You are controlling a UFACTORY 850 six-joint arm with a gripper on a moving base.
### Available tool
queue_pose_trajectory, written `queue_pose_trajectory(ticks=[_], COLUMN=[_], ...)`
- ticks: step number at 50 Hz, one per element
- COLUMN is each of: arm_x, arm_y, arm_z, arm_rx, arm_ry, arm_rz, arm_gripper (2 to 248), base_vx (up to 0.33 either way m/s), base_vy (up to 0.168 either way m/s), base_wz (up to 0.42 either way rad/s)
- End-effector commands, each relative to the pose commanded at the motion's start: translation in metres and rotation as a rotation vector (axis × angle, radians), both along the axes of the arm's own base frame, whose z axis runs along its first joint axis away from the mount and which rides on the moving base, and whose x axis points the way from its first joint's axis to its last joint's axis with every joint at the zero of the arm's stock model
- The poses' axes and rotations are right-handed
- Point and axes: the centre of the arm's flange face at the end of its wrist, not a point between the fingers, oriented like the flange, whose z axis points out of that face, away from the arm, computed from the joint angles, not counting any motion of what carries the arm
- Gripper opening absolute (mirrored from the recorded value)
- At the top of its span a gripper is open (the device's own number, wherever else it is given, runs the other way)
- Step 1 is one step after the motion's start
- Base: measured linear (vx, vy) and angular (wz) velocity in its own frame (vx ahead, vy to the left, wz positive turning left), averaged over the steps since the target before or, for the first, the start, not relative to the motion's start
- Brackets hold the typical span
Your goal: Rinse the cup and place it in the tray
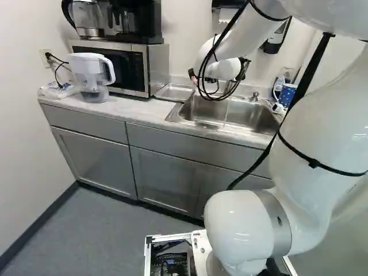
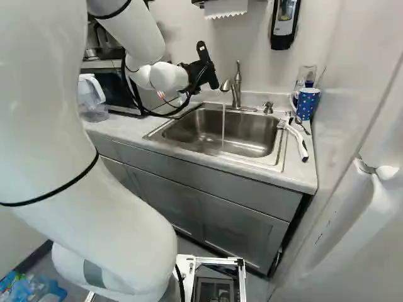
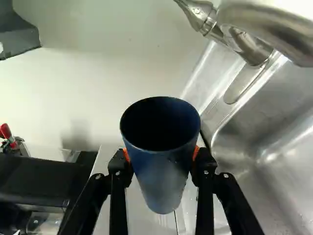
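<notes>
Wrist view: the black claw [image 2: 203, 72] grasps a dark blue, tapering cup [image 3: 166, 183], an orange pad [image 3: 196, 152] against either side; the open mouth faces the camera and the narrow base points ahead. In the right base view, the arm [image 2: 133, 41] reaches in over the worktop [image 2: 129, 130], with the claw just beside the faucet [image 2: 236, 85], near the back left corner of the sink [image 2: 234, 129]. A thin stream of water [image 2: 223, 123] falls from the spout into the basin. Left base view: a shallow metal tray [image 1: 175, 92] lies at the sink's left edge, between it and the microwave [image 1: 138, 68]; a filter pitcher [image 1: 92, 69] stands in front of the microwave, toward the worktop's left end. Right base view: a brush with a white handle [image 2: 297, 139] lies by the sink's right rim, and a blue spotted mug [image 2: 306, 104] stands at the worktop's back right corner.
</notes>
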Motion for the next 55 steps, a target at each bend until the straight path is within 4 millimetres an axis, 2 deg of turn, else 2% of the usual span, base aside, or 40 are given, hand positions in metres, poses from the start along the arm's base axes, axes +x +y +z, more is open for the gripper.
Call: queue_pose_trajectory(ticks=[55], arm_x=[0.0000], arm_y=[0.0000], arm_z=[0.0000], arm_rx=[-0.565], arm_ry=[0.040], arm_rz=[0.115], arm_gripper=[125], base_vx=[0.000], base_vy=[0.000], base_wz=[0.000])
